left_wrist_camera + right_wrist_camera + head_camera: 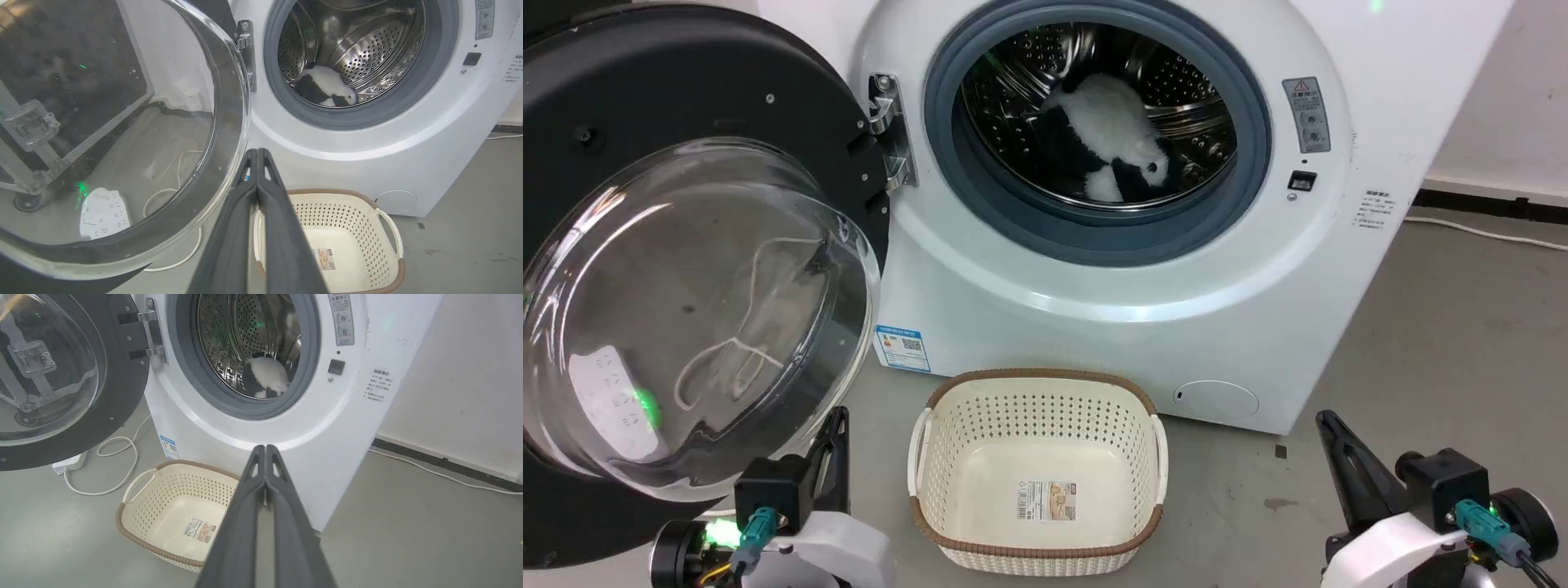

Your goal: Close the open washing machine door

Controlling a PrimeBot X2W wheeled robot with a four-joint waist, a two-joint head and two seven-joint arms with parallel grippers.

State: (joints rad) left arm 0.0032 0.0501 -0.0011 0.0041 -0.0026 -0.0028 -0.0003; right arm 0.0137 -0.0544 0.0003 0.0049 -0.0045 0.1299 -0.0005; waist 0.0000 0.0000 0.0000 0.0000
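The washing machine door (686, 82) stood open at upper left; the left gripper (258, 152) and right gripper (265, 448) were pinched closed, empty.

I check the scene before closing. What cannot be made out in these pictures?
Washing machine door: head view's edge cuts off its left rim.
Black-and-white soft item in the drum: too small and dim in all views.
Warning label: head view, print too small.

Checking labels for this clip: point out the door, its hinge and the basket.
door (686, 82), head view, black frame above the glass bowl.
hinge (889, 122), head view, metal bracket beside the drum opening.
basket (1037, 378), head view, brown far rim.
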